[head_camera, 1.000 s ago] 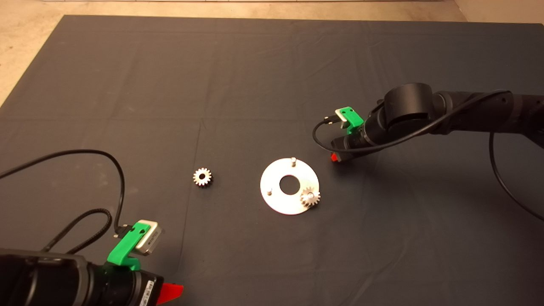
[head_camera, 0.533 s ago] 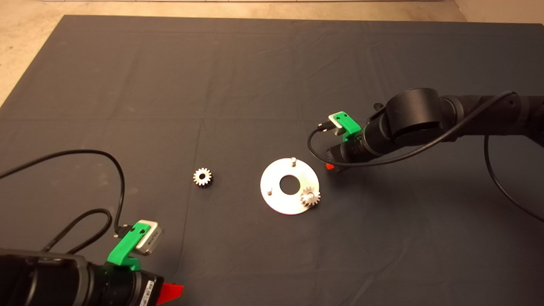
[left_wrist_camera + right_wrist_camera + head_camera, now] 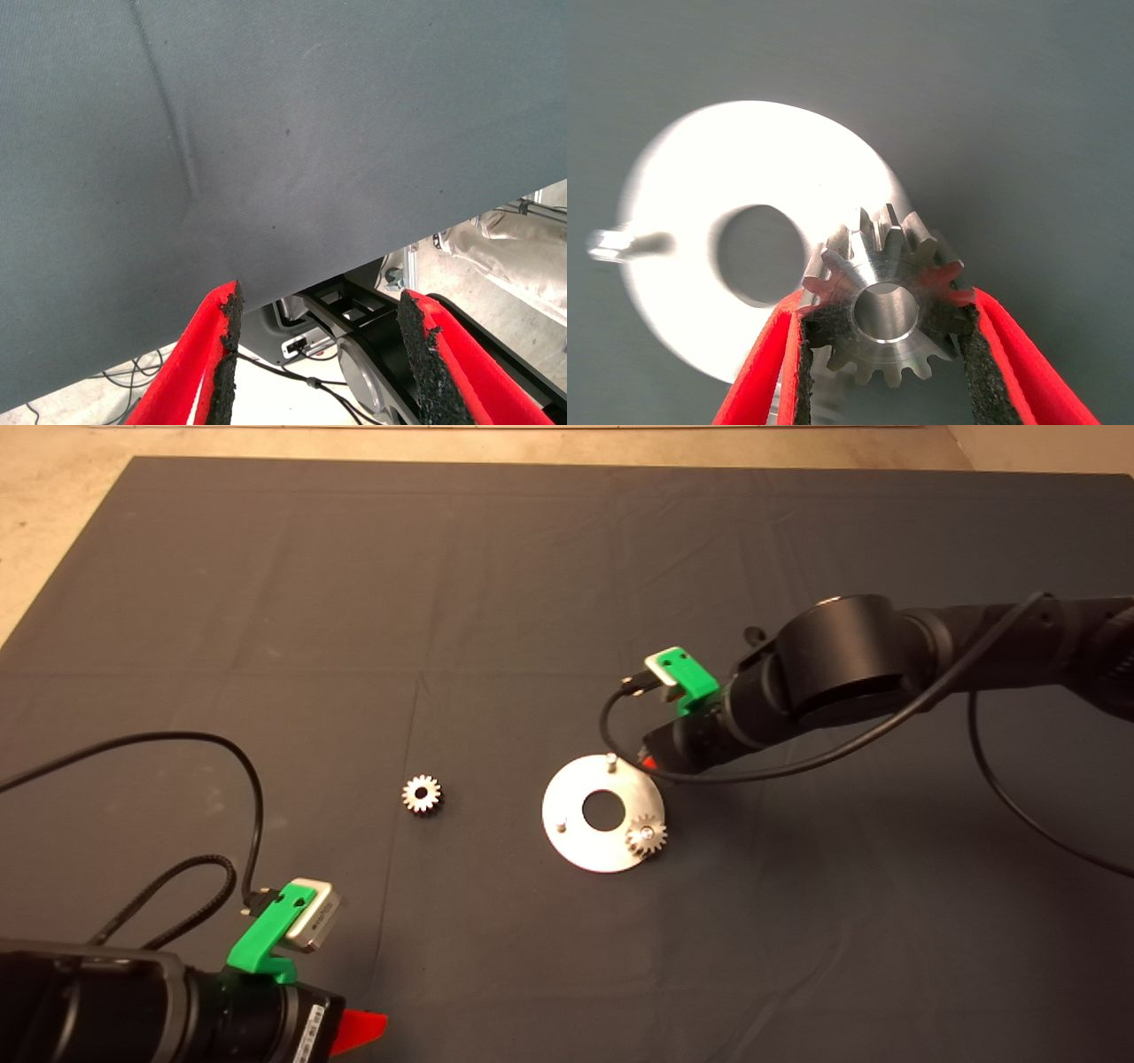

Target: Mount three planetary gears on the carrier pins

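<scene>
The right gripper (image 3: 888, 347) clamps a gear (image 3: 884, 297) above the disc (image 3: 576, 850), at its 1 o'clock pin (image 3: 610, 759). One gear (image 3: 647, 836) sits pinned at 4 o'clock; another (image 3: 422, 794) lies loose at 9. Parked left gripper (image 3: 321, 354) gapes empty.

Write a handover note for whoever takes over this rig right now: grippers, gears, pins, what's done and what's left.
Right gripper: shut on a gear, held above the disc near the far pin.
Left gripper: open, parked at the mat's near left edge.
Done: one gear sits on its pin at the disc's near right.
Left: seat the held gear; then fetch the loose gear lying on the mat left of the disc, for the remaining bare pin.
</scene>
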Available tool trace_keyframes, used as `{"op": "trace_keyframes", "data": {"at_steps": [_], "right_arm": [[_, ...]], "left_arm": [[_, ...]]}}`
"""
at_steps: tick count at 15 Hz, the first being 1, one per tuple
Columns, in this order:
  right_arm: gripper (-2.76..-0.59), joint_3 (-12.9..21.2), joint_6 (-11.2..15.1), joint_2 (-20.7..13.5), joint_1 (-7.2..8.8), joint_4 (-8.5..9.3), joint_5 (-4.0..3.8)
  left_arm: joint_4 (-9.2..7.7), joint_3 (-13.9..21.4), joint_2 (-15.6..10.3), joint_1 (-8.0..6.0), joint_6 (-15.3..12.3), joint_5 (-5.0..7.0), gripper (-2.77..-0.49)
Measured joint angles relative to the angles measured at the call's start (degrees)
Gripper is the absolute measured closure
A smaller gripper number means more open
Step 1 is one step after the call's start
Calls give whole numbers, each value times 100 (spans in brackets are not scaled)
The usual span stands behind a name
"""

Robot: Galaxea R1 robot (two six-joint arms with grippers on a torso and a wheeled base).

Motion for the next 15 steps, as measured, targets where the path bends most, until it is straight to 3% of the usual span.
{"op": "trace_keyframes", "data": {"at_steps": [4,6,13,15], "right_arm": [[-94,-240,0,526,1,0,16],[-94,-293,0,537,4,0,11],[-94,-593,-7,535,3,0,-132],[-94,-632,-9,554,4,2,-137]], "left_arm": [[0,0,0,-12,-6,-2,-118],[2,0,-2,-66,-6,-7,-118],[2,0,-2,-63,-6,-20,-118],[0,0,-5,-63,-6,-24,-118]]}}
